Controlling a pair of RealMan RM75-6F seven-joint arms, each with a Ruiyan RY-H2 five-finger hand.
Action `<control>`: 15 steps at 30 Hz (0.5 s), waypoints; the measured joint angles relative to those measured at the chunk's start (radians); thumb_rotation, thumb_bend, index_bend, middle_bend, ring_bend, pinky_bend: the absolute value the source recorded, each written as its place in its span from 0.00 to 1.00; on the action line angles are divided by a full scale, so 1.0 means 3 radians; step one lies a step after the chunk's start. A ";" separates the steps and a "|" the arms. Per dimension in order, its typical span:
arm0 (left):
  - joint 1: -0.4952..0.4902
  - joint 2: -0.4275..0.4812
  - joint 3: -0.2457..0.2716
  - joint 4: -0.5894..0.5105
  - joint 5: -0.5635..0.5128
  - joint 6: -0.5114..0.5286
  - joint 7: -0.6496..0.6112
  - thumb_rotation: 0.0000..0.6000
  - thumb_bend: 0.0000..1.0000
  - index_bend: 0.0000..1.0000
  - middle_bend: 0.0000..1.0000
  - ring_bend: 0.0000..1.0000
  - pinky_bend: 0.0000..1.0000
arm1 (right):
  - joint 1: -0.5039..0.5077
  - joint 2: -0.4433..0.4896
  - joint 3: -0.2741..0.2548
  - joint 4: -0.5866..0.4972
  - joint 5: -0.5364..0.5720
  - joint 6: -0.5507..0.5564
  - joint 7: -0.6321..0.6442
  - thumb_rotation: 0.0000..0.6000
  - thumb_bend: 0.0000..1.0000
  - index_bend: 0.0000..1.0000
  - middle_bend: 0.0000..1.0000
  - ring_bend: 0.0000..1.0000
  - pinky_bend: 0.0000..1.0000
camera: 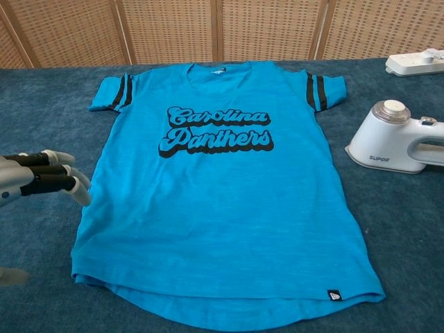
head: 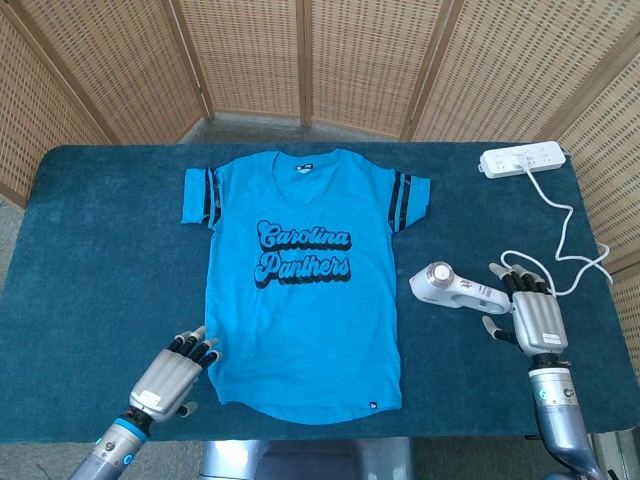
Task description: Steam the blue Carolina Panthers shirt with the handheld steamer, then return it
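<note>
The blue Carolina Panthers shirt (head: 300, 290) (camera: 222, 208) lies flat and face up in the middle of the table. To its right the white handheld steamer (head: 448, 287) (camera: 392, 139) lies on the cloth, handle pointing right. My right hand (head: 531, 314) hovers just past the handle's end, fingers spread, holding nothing; the chest view does not show it. My left hand (head: 173, 373) (camera: 38, 179) is off the shirt, beside the lower left hem, fingers extended and empty.
A white power strip (head: 522, 160) (camera: 416, 62) sits at the back right, with a white cable (head: 568, 240) looping down toward the steamer. Dark blue cloth covers the table (head: 100, 250). A wicker screen (head: 300, 60) stands behind.
</note>
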 measured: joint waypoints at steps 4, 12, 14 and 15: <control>0.0134 0.0177 0.0011 0.0033 0.0237 0.0295 -0.0284 0.84 0.13 0.23 0.17 0.01 0.14 | -0.0057 0.0076 -0.0014 -0.0105 -0.0034 0.0085 -0.0001 0.97 0.31 0.16 0.24 0.16 0.14; 0.0456 0.0524 -0.0027 0.0298 0.0354 0.0839 -0.1143 0.86 0.14 0.23 0.17 0.01 0.16 | -0.0187 0.0099 -0.0038 -0.0174 -0.0064 0.0285 -0.0047 0.97 0.31 0.22 0.27 0.21 0.16; 0.0556 0.0598 -0.0048 0.0405 0.0343 0.0946 -0.1300 0.88 0.15 0.23 0.17 0.02 0.16 | -0.0218 0.0084 -0.0055 -0.0168 -0.0086 0.0326 -0.0058 0.97 0.31 0.22 0.27 0.21 0.16; 0.0596 0.0623 -0.0058 0.0446 0.0329 0.0989 -0.1345 0.89 0.16 0.23 0.17 0.02 0.16 | -0.0240 0.0076 -0.0069 -0.0166 -0.0098 0.0350 -0.0058 0.98 0.31 0.22 0.27 0.21 0.16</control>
